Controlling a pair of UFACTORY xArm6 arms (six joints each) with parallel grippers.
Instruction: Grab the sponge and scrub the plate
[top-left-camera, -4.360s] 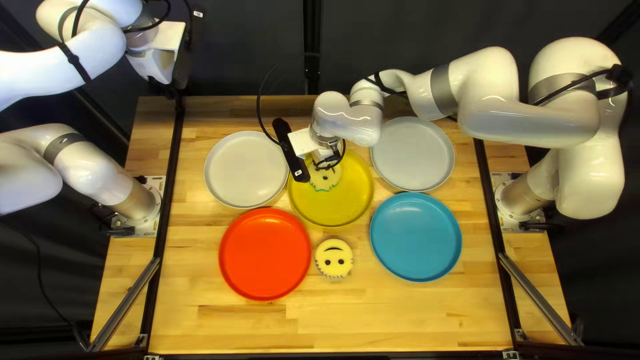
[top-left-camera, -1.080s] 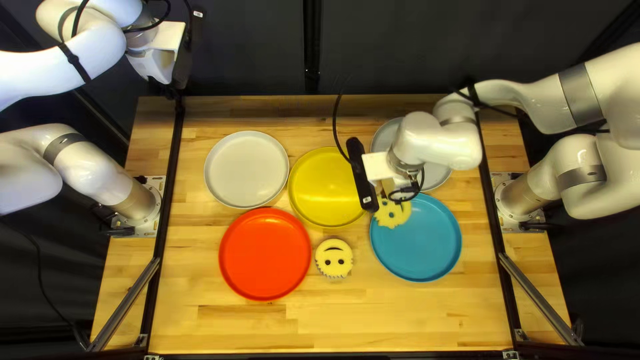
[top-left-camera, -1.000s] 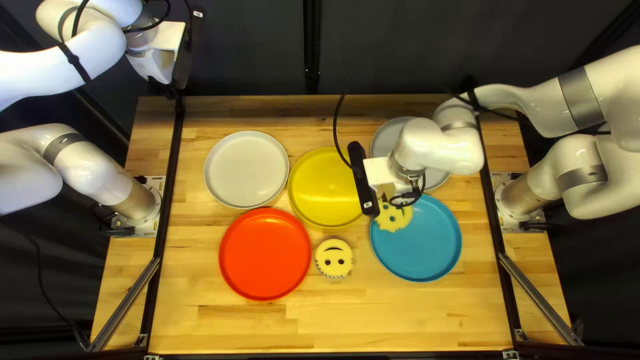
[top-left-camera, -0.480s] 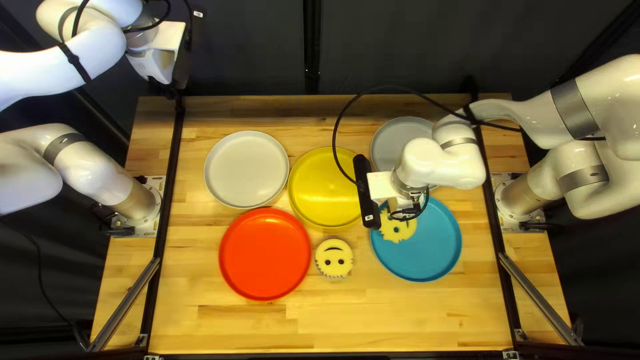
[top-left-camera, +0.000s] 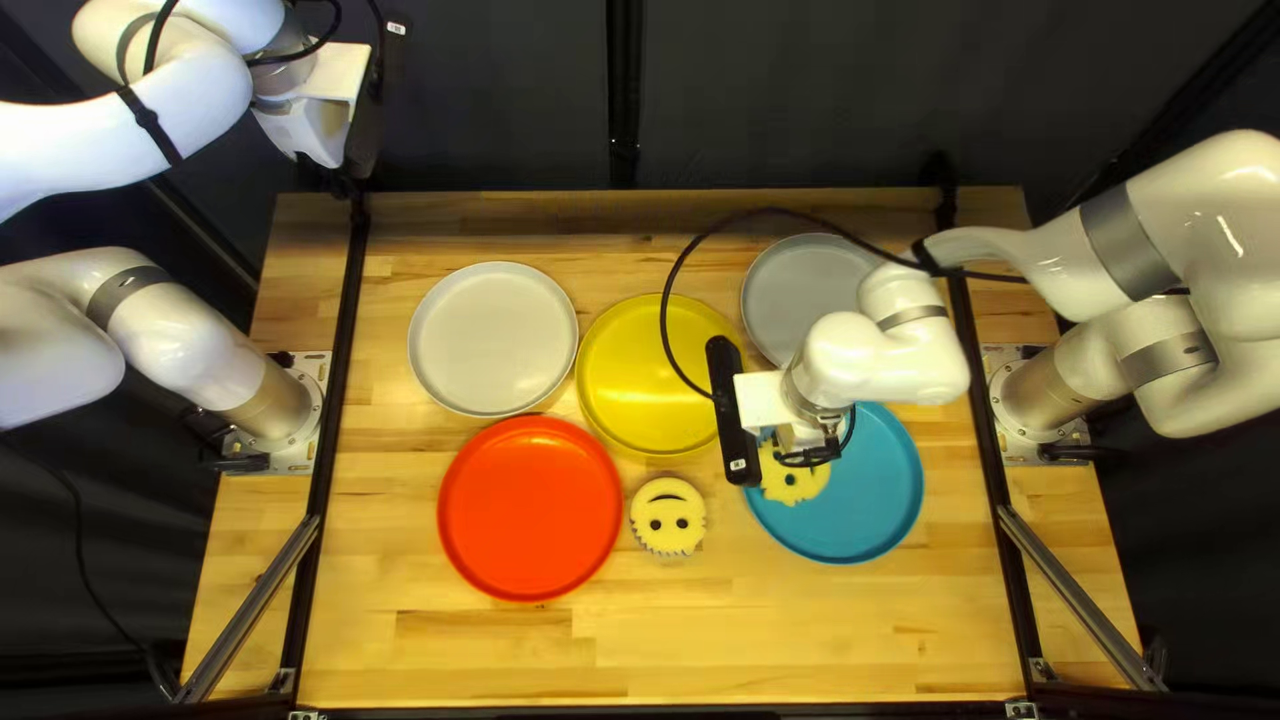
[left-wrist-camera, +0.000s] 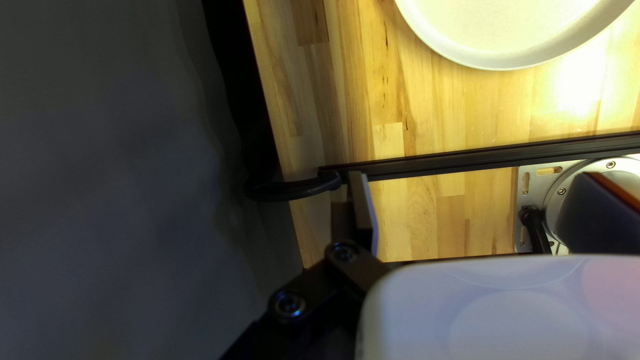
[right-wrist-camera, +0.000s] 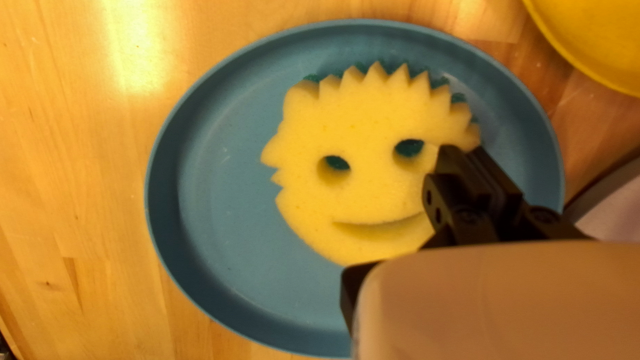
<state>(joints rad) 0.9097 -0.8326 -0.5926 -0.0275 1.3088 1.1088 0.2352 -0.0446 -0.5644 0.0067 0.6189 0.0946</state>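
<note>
Top left view has the right arm [top-left-camera: 887, 367] reaching in over the blue plate [top-left-camera: 867, 500], and right there, under its tool [top-left-camera: 811, 454], is the yellow sponge [top-left-camera: 800, 494]. Seen from the right wrist view, that right tool [right-wrist-camera: 470, 177] is clenched on one side of the sponge, the black fingers pinching it beside an eye hole and the end of the smiling mouth. The jagged hair and most of the face spread flat over the plate, though whether the sponge touches the plate I can't tell. The left arm [top-left-camera: 160, 114] is up at the left of the top left view, its tool [top-left-camera: 320, 134] well away from the plates; in the left wrist view that left tool [left-wrist-camera: 480, 193] is released, fingers wide apart, with the rim of the white plate [top-left-camera: 494, 340] well ahead. Another smiling sponge [top-left-camera: 668, 507] lies on the tabletop [top-left-camera: 734, 640] between the red plate [top-left-camera: 530, 507] and the blue one. Farther back, the yellow plate [top-left-camera: 647, 387] sits between the white plate and the grey plate [top-left-camera: 800, 283], which the right arm partly covers.
</note>
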